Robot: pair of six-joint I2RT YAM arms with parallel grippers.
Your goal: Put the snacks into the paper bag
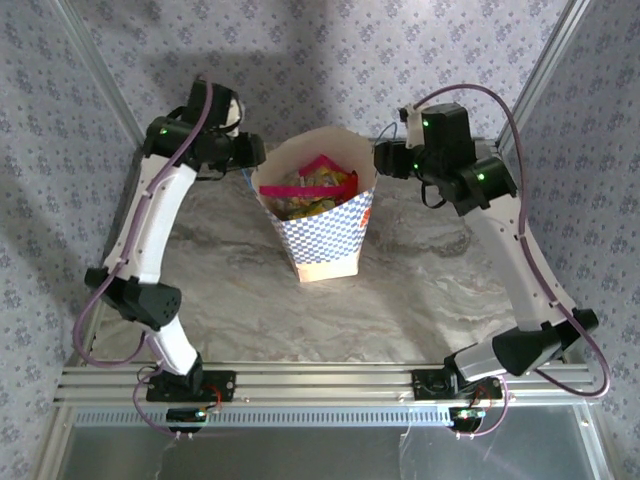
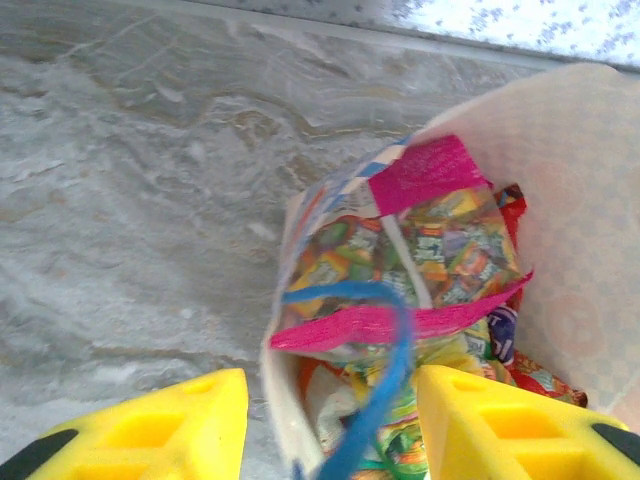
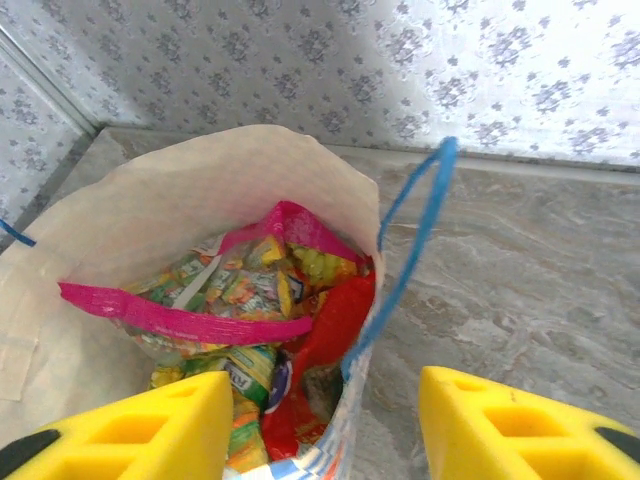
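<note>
Now the desk (image 1: 440,280) carries the paper bag (image 1: 325,235) upright near the middle of its far edge, between my arms. The snacks (image 1: 315,190) sit inside, a magenta packet (image 3: 180,315) on top. My left fingers (image 2: 150,430) and right fingers (image 3: 520,430) stand open, each straddling a loose blue cord handle (image 2: 385,370) that could snag on withdrawal.

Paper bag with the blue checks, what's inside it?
Inside the tan paper bag, a clear packet with magenta edges lies on top. A red packet and a green-yellow packet peek from beneath. Anything deeper, and the bag's bottom, is covered.
</note>
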